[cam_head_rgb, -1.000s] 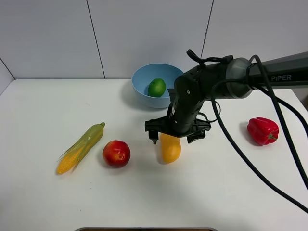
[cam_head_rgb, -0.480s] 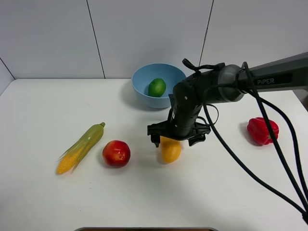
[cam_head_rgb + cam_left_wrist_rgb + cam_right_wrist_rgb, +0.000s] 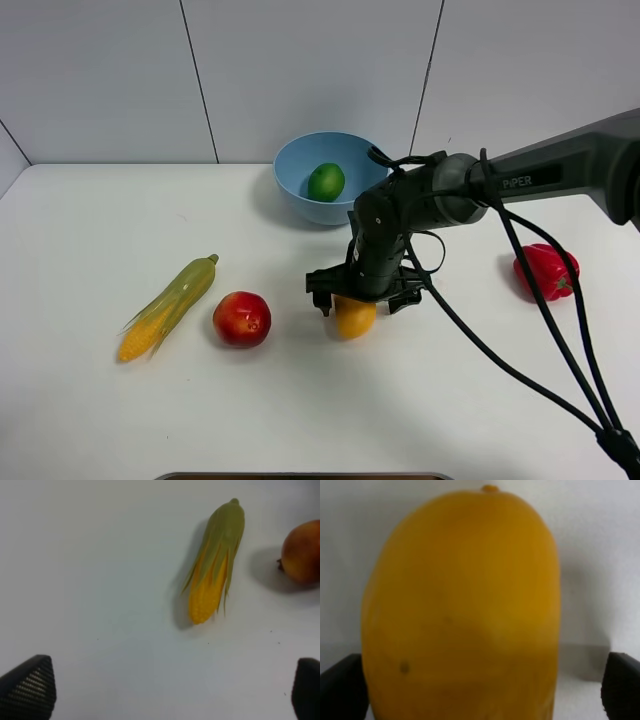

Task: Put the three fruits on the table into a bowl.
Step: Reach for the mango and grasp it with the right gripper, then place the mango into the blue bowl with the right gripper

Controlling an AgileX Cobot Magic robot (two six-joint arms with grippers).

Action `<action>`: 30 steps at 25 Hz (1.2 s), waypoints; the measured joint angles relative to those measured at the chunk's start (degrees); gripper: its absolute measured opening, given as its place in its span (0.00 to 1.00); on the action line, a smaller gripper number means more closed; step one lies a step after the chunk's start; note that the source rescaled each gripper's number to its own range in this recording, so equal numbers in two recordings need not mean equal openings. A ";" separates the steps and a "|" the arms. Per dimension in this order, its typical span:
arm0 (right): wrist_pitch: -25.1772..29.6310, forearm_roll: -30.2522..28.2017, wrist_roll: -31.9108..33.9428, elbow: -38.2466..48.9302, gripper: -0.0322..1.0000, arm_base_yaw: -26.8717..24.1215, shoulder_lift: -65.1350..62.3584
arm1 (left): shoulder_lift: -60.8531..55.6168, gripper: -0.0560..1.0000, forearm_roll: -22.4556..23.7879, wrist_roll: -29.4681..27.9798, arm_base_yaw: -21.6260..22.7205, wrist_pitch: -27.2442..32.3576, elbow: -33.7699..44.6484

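Lowered: right fingers (image 3: 322, 300) astride mango (image 3: 354, 319); lime (image 3: 326, 182) alone in bowl (image 3: 289, 161).

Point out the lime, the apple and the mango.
lime (image 3: 326, 182), high view, its green top
apple (image 3: 241, 318), high view, centre of its red skin
mango (image 3: 460, 610), right wrist view, middle of its yellow side

The only readable text is the word "PIPER", in pale letters on the dark forearm of the right arm (image 3: 522, 181), over the table's right half.
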 joint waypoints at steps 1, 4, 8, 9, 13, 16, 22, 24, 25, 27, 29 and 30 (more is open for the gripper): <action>-0.24 0.00 0.00 0.00 0.94 -0.15 0.00 | 0.00 1.00 0.00 0.00 0.00 0.00 0.00; -0.29 0.00 0.00 0.00 0.58 -0.40 0.00 | 0.00 1.00 0.00 0.00 0.00 0.00 0.00; -0.29 0.00 0.00 0.00 0.03 -0.40 0.00 | 0.00 1.00 0.00 0.00 0.00 0.00 0.00; -0.29 0.00 0.00 0.00 0.03 -0.40 0.00 | 0.00 1.00 0.00 0.00 0.00 0.00 0.00; -0.29 0.00 0.00 0.00 0.03 -0.40 0.00 | 0.00 1.00 0.00 0.00 0.00 0.00 0.00; -0.29 0.00 0.00 0.00 0.03 -0.40 0.00 | 0.00 1.00 0.00 0.00 0.00 0.00 0.00; 0.70 -0.88 0.00 0.00 0.03 -0.40 -2.00 | 0.00 1.00 0.00 0.00 0.00 0.00 0.00; 0.86 -1.96 0.00 0.00 0.03 -0.23 -4.78 | 0.00 1.00 0.00 0.00 0.00 0.00 0.00; 0.86 -2.52 0.00 0.00 0.03 -0.19 -6.14 | 0.00 1.00 0.00 0.00 0.00 0.00 0.00; 0.98 -3.49 0.00 0.00 0.03 0.06 -9.60 | 0.00 1.00 0.00 0.00 0.00 0.00 0.00; 1.05 -4.77 0.00 0.00 0.03 0.30 -12.94 | 0.00 1.00 0.00 0.00 0.00 0.00 0.00; 1.09 -5.24 0.00 0.00 0.03 0.30 -14.76 | 0.00 1.00 0.00 0.00 0.00 0.00 0.00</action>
